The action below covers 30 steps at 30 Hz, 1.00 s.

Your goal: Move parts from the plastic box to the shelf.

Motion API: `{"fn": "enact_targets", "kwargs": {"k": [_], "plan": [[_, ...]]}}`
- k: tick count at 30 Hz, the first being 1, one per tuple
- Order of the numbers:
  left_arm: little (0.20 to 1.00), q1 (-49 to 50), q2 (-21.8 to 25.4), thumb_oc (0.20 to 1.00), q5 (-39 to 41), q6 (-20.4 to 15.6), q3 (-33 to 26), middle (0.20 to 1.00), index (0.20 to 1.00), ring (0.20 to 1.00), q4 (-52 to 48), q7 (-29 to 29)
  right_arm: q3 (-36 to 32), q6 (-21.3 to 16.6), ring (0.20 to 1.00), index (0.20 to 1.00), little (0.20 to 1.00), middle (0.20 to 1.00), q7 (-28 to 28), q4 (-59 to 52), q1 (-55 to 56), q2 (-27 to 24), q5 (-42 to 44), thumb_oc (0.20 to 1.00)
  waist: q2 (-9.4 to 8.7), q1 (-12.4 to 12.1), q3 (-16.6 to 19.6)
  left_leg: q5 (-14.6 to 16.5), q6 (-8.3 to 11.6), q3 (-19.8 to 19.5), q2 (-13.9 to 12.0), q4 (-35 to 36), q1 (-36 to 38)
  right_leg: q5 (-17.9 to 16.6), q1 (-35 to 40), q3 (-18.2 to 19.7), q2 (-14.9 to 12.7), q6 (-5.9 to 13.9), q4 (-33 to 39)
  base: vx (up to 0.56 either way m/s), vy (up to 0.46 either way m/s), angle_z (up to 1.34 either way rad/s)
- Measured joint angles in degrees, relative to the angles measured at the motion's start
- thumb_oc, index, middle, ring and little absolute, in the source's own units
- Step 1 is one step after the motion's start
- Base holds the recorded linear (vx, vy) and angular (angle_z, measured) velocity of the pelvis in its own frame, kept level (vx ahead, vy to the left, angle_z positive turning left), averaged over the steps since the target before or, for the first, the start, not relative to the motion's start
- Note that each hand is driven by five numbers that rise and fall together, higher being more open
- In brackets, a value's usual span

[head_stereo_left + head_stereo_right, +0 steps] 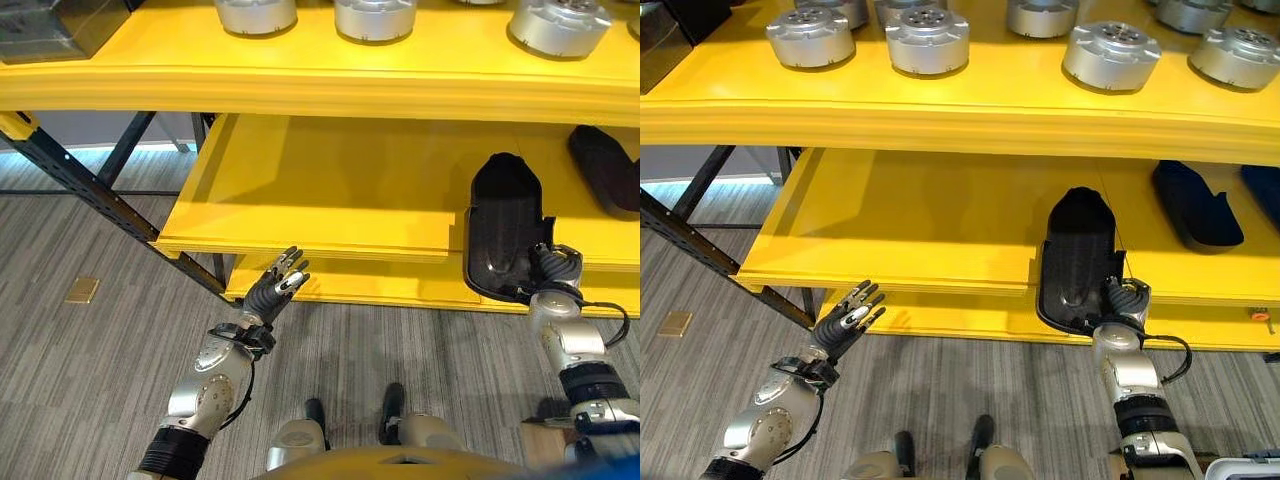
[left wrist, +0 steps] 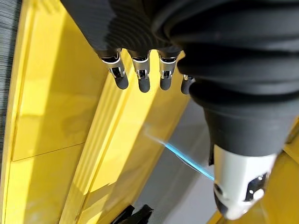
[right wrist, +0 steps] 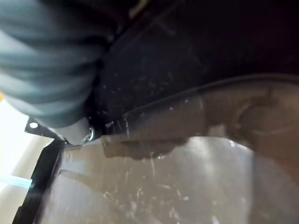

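Gripping the near end of one black part on the lower shelf, right hand fingers curled; left hand fingers straight, empty. Second black part far right.

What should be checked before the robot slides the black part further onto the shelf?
1. Black part lies on lower yellow shelf, its near end overhanging the edge: not ok.
2. Right robot hand is at the part's near end; grip: ok.
3. Shelf behind the part is bare: ok.
4. Second black part lies apart, to the right: ok.
5. Left robot hand is open, holding nothing, in front of the shelf edge: ok.
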State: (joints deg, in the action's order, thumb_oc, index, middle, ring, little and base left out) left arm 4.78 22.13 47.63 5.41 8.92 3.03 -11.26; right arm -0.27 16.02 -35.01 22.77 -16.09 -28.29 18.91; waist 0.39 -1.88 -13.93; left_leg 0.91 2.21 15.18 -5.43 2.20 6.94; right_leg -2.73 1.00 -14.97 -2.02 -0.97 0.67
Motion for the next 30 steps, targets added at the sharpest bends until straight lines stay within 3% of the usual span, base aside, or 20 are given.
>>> {"fn": "enact_targets", "kwargs": {"k": [3,10,16,18,22,30], "plan": [[1.000,-0.25,1.89,1.000,-0.02,1.48,-0.04,1.000,1.000,1.000,-0.16,-0.04,0.04,1.41,0.200,0.200,0.200,0.200,0.09,2.03,-3.90,-0.96,-0.01,0.200,-0.96,-0.82,0.54,-0.01,0.00,-0.10,0.07,0.26,0.01,-0.34,0.40,-0.13,0.09,0.02,0.96,0.03,-0.058,0.02],[1.000,-0.67,5.49,1.000,0.05,3.17,0.23,1.000,1.000,1.000,-2.36,-2.23,0.42,2.99,0.200,0.200,0.200,0.200,1.09,12.51,-11.33,-6.09,0.00,0.200,-0.93,-2.73,0.30,-0.11,-0.13,-1.38,0.48,0.21,-1.95,-0.41,-0.79,-1.09,-0.27,0.39,1.44,-0.02,-0.052,0.09],[1.000,-5.62,6.66,1.000,0.62,2.94,1.87,1.000,1.000,1.000,-3.06,-2.36,0.98,3.01,0.200,0.200,0.200,0.200,2.13,19.33,-19.17,-12.26,-0.02,0.200,1.69,-3.95,-6.15,-0.46,-0.46,-2.18,0.74,-2.52,-7.67,-1.44,-5.35,-1.64,-0.90,0.03,0.50,-0.14,-0.030,0.06],[1.000,-7.26,6.97,1.000,0.61,2.48,2.27,1.000,1.000,1.000,-4.70,-2.60,1.17,3.00,0.200,0.200,0.200,0.200,3.43,21.14,-22.59,-14.83,-0.03,0.200,2.92,-3.90,-9.89,-0.55,-0.54,-2.92,0.77,-3.88,-9.94,-1.72,-7.06,-2.05,-1.13,-0.28,-0.31,-0.08,-0.036,0.10],[1.000,-9.29,8.25,1.000,0.63,0.36,2.43,1.000,1.000,1.000,-6.66,-2.46,1.30,2.18,0.200,0.200,0.200,0.200,3.93,21.47,-26.13,-16.19,0.04,0.200,4.14,-3.82,-15.26,-0.58,-0.51,-3.20,0.67,-5.42,-12.31,-1.68,-9.50,-1.94,-1.16,-0.37,-1.93,-0.08,-0.019,0.02],[1.000,-12.20,8.24,1.000,0.79,-1.20,4.79,1.000,1.000,1.000,-6.97,-1.99,2.09,0.97,0.200,0.200,0.200,0.200,4.52,22.29,-29.78,-17.80,0.03,0.200,5.05,-3.74,-16.72,-1.05,-0.81,-3.29,1.27,-5.61,-14.20,-0.59,-13.07,-1.83,-2.30,-0.89,-5.89,-0.06,-0.002,0.01]]}}
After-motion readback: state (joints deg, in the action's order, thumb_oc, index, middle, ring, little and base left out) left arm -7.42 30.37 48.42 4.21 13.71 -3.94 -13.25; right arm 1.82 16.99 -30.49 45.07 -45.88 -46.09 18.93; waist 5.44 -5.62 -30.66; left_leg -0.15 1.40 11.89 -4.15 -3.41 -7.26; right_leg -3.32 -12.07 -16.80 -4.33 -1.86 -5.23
